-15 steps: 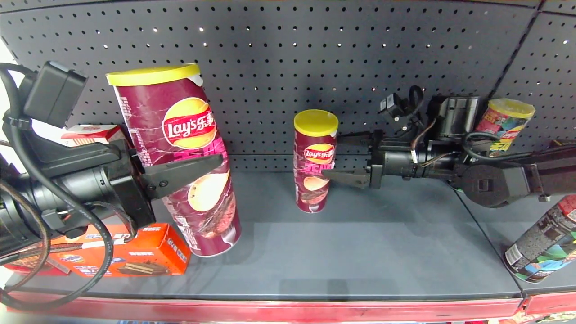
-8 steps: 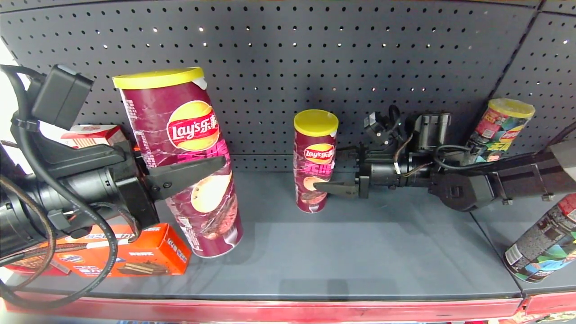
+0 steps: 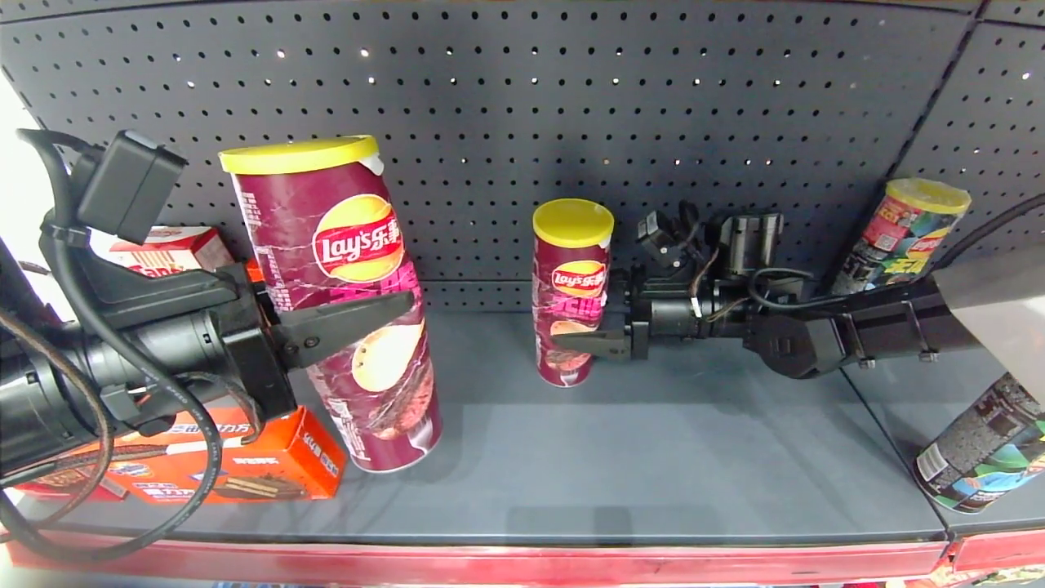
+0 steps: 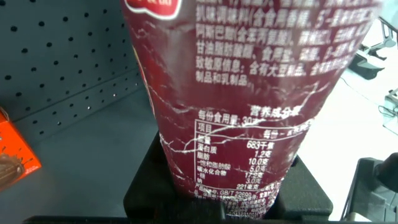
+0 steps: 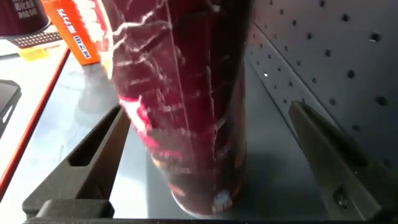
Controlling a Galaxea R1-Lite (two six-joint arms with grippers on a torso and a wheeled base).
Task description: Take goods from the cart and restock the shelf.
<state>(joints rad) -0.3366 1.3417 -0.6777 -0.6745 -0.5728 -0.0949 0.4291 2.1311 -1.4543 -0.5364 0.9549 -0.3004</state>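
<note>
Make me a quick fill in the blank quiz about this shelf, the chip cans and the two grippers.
The left gripper is shut on the nearer can, whose lid is ___.
The right gripper has its jaws ___, one on each side of the rear can.
The flat box lying beside the nearer can is ___.
Missing words: yellow; open; orange.

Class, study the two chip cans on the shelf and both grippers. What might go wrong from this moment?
1. The near can leans in the left gripper, its base close beside the orange box. Released at this tilt, it may topple or bump the box.
2. The right gripper is open, with a finger on each side of the far can. A sideways move could knock that can over.
</note>
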